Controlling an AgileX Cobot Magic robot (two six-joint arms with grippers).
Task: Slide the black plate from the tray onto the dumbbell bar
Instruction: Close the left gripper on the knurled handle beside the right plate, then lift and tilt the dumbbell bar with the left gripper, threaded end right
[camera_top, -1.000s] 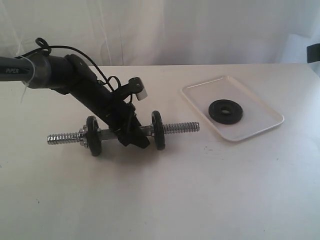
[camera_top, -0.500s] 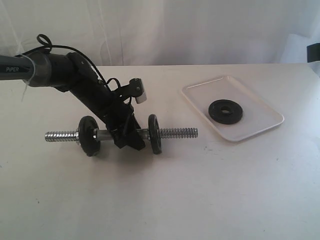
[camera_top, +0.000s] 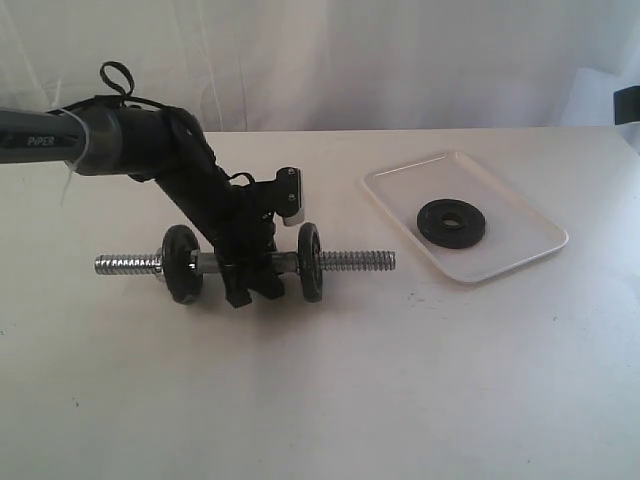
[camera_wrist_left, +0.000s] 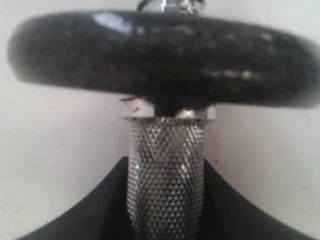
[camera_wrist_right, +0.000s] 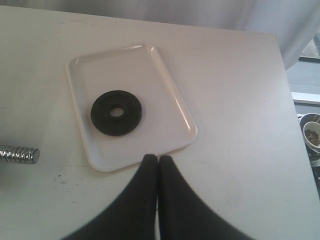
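We count one tray (camera_top: 415, 180), white and flat, on the table (camera_top: 400, 380), and one loose black plate (camera_top: 452, 221) lying flat in the middle of it. We count one dumbbell bar (camera_top: 350, 261), a little apart from the tray, with its nearer shiny end pointing toward the tray. Two more black discs are on the bar, a left disc (camera_top: 181, 263) and a right disc (camera_top: 309, 262), and both stand on edge. The left arm (camera_top: 130, 145) comes in from the left side and slants down to the bar. The left gripper (camera_top: 250, 285) is closing around the bumpy middle part of the bar, between the two discs. The right gripper (camera_wrist_right: 158, 165) is up above the table near the tray, with its fingers pressed together and nothing between them. The left wrist view is very close and blurry, so we only see one disc and a bit of bar. In the right wrist view a small white bowl (camera_wrist_right: 312, 134) is cut off, and we cannot tell what is in it.
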